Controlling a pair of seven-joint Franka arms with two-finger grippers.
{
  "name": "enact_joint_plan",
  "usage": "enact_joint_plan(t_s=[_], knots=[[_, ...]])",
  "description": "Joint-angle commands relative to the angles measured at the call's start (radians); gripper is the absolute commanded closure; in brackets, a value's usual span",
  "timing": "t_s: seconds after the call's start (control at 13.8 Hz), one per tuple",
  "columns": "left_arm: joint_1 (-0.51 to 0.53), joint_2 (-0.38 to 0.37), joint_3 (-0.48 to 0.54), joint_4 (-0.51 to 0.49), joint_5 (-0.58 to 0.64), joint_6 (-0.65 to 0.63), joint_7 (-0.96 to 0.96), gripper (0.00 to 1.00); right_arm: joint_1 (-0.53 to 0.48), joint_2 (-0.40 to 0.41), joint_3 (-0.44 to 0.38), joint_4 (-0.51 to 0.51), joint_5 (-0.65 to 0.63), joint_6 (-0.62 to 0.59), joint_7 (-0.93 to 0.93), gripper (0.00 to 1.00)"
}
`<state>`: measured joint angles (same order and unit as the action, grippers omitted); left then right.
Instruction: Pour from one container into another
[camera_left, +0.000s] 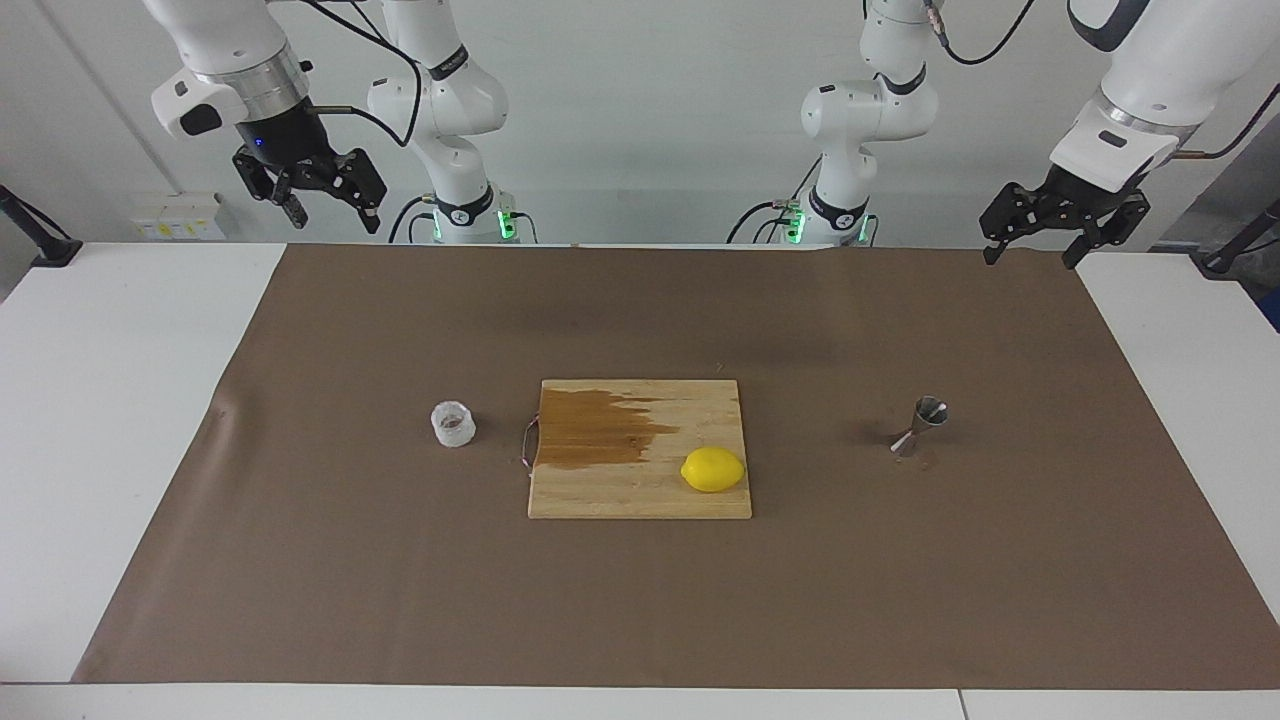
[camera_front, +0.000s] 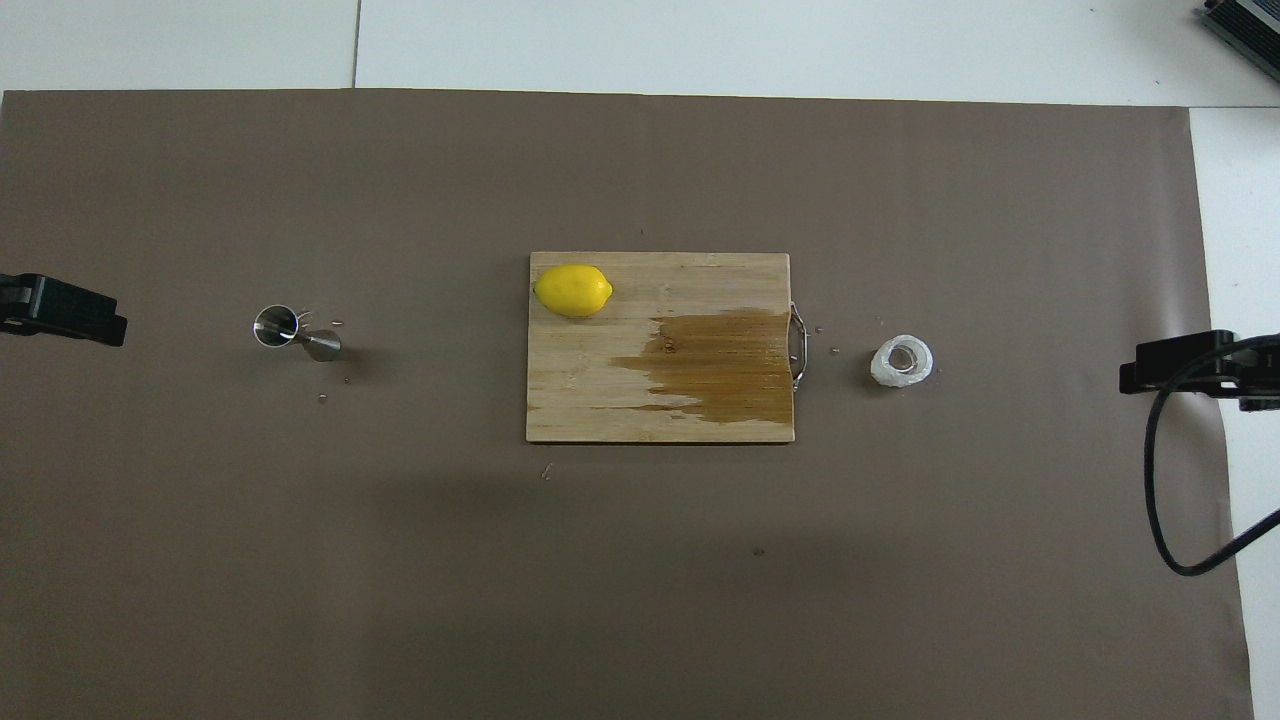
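The small clear faceted cup (camera_left: 453, 424) (camera_front: 902, 361) stands on the brown mat toward the right arm's end of the table, beside the cutting board. The shiny steel jigger (camera_left: 921, 426) (camera_front: 296, 333) stands on the mat toward the left arm's end, with a few droplets around it. My right gripper (camera_left: 332, 218) (camera_front: 1185, 363) hangs open and empty, high over its end of the table. My left gripper (camera_left: 1030, 257) (camera_front: 70, 312) hangs open and empty in the same way at its own end. Both arms wait, well away from the cup and the jigger.
A wooden cutting board (camera_left: 640, 500) (camera_front: 600, 400) lies mid-mat between cup and jigger, with a dark wet stain and a metal handle facing the cup. A yellow lemon (camera_left: 712, 469) (camera_front: 573, 290) sits on the board's corner farther from the robots, toward the jigger. White tabletop (camera_left: 120, 400) borders the mat.
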<state>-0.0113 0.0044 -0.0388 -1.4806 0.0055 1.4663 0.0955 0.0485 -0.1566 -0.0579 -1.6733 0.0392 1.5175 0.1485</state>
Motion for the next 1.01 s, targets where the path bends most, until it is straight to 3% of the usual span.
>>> enact_joint_plan(t_s=[0.0, 0.58, 0.94], knots=[[-0.015, -0.012, 0.017, -0.013, -0.013, 0.005, 0.012, 0.00, -0.009, -0.009, 0.004, -0.005, -0.004, -0.010, -0.001, 0.00], [-0.019, -0.018, 0.013, -0.015, -0.015, 0.012, 0.006, 0.00, -0.009, -0.009, 0.004, -0.005, -0.004, -0.010, -0.001, 0.00], [-0.029, -0.070, 0.013, -0.164, -0.065, 0.155, -0.005, 0.00, -0.009, -0.009, 0.004, -0.005, -0.004, -0.010, -0.001, 0.00]])
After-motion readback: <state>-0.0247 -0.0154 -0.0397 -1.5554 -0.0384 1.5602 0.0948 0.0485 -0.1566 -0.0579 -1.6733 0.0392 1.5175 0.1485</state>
